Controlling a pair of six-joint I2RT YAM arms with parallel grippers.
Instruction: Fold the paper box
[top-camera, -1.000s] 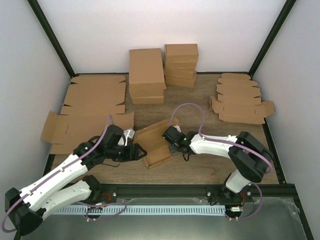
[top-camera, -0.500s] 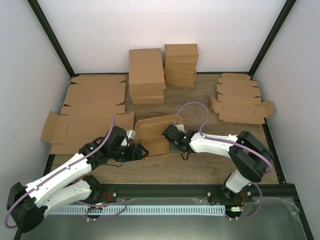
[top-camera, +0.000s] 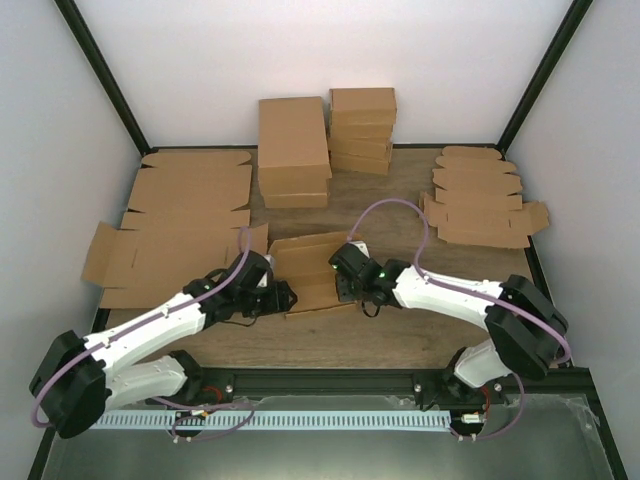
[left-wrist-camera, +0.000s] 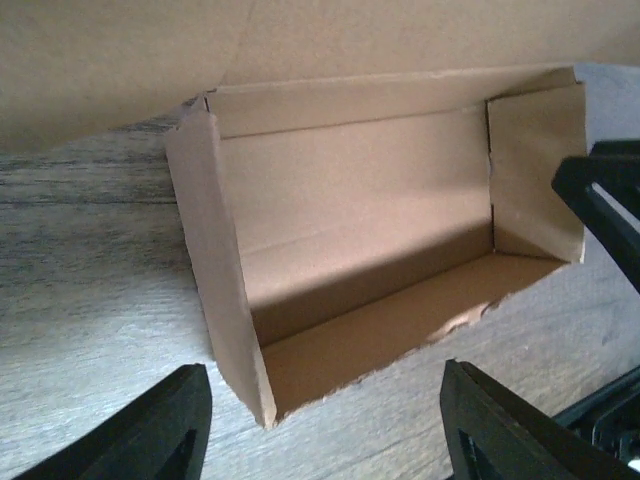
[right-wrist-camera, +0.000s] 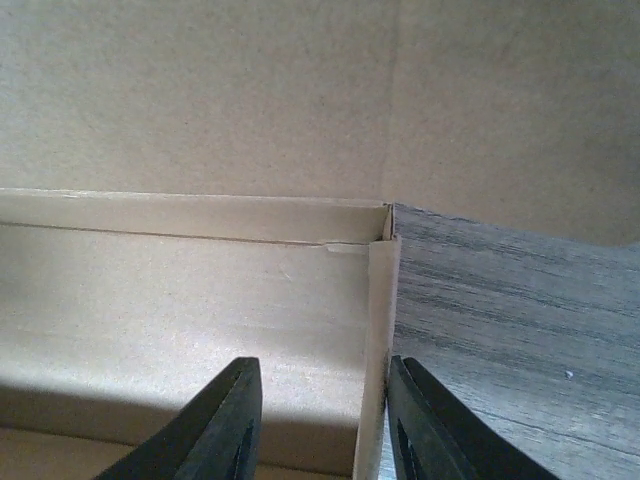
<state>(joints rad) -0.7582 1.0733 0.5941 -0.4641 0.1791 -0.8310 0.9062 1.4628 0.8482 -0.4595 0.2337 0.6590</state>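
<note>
The paper box (top-camera: 305, 262) lies mid-table as a shallow brown tray with its lid flap spread behind it. In the left wrist view the paper box (left-wrist-camera: 370, 200) shows its inside, with side walls standing. My left gripper (top-camera: 283, 297) sits at the box's near left corner, open, its gripper (left-wrist-camera: 325, 430) held just short of the front edge with nothing between the fingers. My right gripper (top-camera: 343, 287) is at the box's right end. In its wrist view the right gripper (right-wrist-camera: 322, 425) is open and straddles the end wall (right-wrist-camera: 375, 340), the outer finger against it.
Two stacks of folded boxes (top-camera: 293, 150) (top-camera: 362, 128) stand at the back. Large flat cardboard blanks (top-camera: 180, 220) lie on the left, and smaller flat blanks (top-camera: 480, 200) are piled at the right. Black frame posts rise at both back corners.
The box has turned squarer to the table edge and moved back a little. My left arm came lower at its corner. The right gripper's jaws parted after pinching the end wall.
</note>
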